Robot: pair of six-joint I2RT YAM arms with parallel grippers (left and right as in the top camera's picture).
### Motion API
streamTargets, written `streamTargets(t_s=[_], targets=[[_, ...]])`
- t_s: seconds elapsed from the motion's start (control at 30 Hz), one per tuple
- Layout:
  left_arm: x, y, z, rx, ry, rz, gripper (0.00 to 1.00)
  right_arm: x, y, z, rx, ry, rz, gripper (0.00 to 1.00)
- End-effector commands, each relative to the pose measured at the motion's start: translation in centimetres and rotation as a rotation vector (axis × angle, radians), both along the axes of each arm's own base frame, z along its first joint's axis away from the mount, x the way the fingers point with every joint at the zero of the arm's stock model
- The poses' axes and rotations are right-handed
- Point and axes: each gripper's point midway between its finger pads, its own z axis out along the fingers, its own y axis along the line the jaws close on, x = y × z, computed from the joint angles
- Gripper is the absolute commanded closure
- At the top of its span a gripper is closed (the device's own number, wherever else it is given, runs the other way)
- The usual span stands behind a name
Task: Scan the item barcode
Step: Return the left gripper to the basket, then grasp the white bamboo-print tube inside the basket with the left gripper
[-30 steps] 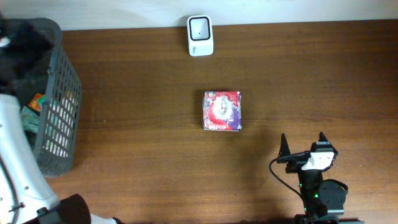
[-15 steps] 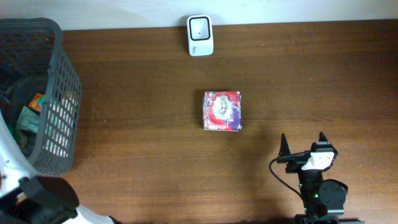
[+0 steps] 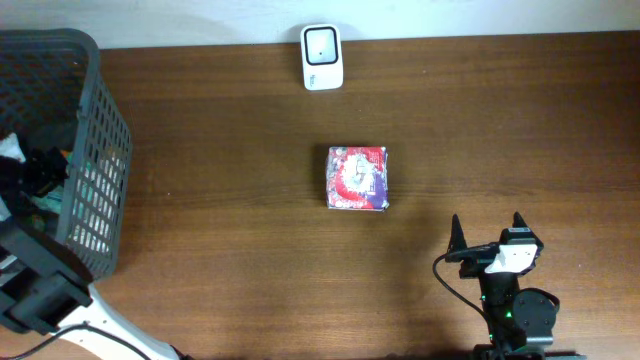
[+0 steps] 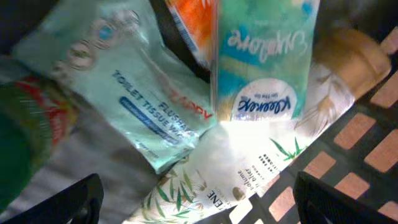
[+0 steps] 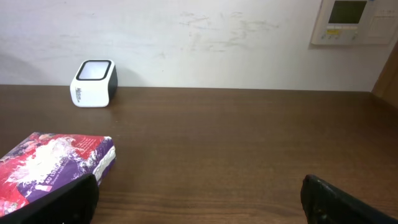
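My left gripper [image 4: 200,202] hangs open inside the grey basket [image 3: 95,150], with nothing between its fingers. Directly under it lies a white tube with leaf print [image 4: 249,162]. Beside that are a pale green toilet tissue pack [image 4: 124,81], a teal Kleenex pack [image 4: 264,56] and an orange pack [image 4: 193,25]. A red and purple packet [image 3: 357,179] lies flat at the table's centre. The white scanner [image 3: 322,57] stands at the far edge. My right gripper [image 3: 487,232] rests open at the front right, its view looking toward the packet [image 5: 53,165] and scanner [image 5: 94,83].
The basket's mesh walls [image 4: 354,137] close in around the left gripper. A red and green item [image 4: 31,118] lies at the front of the basket floor. A wall [image 5: 199,37] rises behind the table's far edge.
The left arm has swung from the basket's top corner down into the basket. The right arm and the packet have not moved.
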Motion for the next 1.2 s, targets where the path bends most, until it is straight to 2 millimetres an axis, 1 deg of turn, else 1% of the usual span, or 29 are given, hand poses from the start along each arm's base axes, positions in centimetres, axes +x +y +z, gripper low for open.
streamTargets(t_s=[0.0, 0.07, 0.23, 0.27, 0.3, 0.33, 0.47, 0.67, 0.8, 0.9, 0.93, 0.97, 1.03, 1.1, 1.17], targets=[[0.9, -1.7, -1.1, -0.12, -0.07, -0.116, 0.05, 0.0, -0.2, -0.3, -0.003, 0.003, -0.008, 0.01], [1.0, -2.0, -1.0, -0.132, -0.075, -0.118, 0.05, 0.0, -0.2, -0.3, -0.003, 0.003, -0.008, 0.01], [0.3, -2.6, -1.2, -0.155, -0.051, -0.126, 0.15, 0.0, -0.2, -0.3, -0.003, 0.003, -0.008, 0.01], [0.2, -2.7, -1.4, -0.161, -0.045, -0.126, 0.16, 0.0, -0.2, -0.3, -0.003, 0.003, -0.008, 0.01], [-0.2, -3.1, -2.0, -0.175, -0.03, -0.124, 0.21, 0.0, -0.2, -0.3, -0.003, 0.003, -0.008, 0.01], [-0.4, -3.2, -2.5, -0.183, -0.021, -0.124, 0.22, 0.0, -0.2, -0.3, -0.003, 0.003, -0.008, 0.01], [-1.3, -4.1, -4.4, -0.216, 0.011, -0.12, 0.23, 0.0, -0.2, -0.3, -0.003, 0.003, -0.008, 0.02], [-1.5, -4.3, -5.0, -0.22, 0.016, -0.123, 0.21, 0.0, -0.2, -0.3, -0.003, 0.003, -0.008, 0.01], [-1.4, -3.9, -5.2, -0.194, 0.017, -0.125, 0.21, 0.0, -0.2, -0.3, -0.003, 0.003, -0.008, 0.01], [-2.8, -2.2, -6.2, -0.102, 0.115, -0.083, 0.25, 0.0, -0.2, -0.3, -0.003, 0.003, -0.008, 0.01], [-3.5, -1.7, -6.8, -0.072, 0.157, -0.053, 0.28, 0.0, -0.2, -0.3, -0.003, 0.003, -0.008, 0.02], [-4.0, -1.7, -7.4, -0.064, 0.175, -0.045, 0.28, 0.0, -0.2, -0.3, -0.003, 0.003, -0.008, 0.01], [-4.2, -1.9, -8.3, -0.067, 0.178, -0.038, 0.29, 0.0, -0.2, -0.3, -0.003, 0.003, -0.008, 0.02], [-4.2, -1.9, -8.5, -0.067, 0.178, -0.038, 0.31, 0.0, -0.2, -0.3, -0.003, 0.003, -0.008, 0.01], [-4.2, -1.9, -8.4, -0.068, 0.179, -0.033, 0.46, 0.0, -0.2, -0.3, -0.003, 0.003, -0.008, 0.02]])
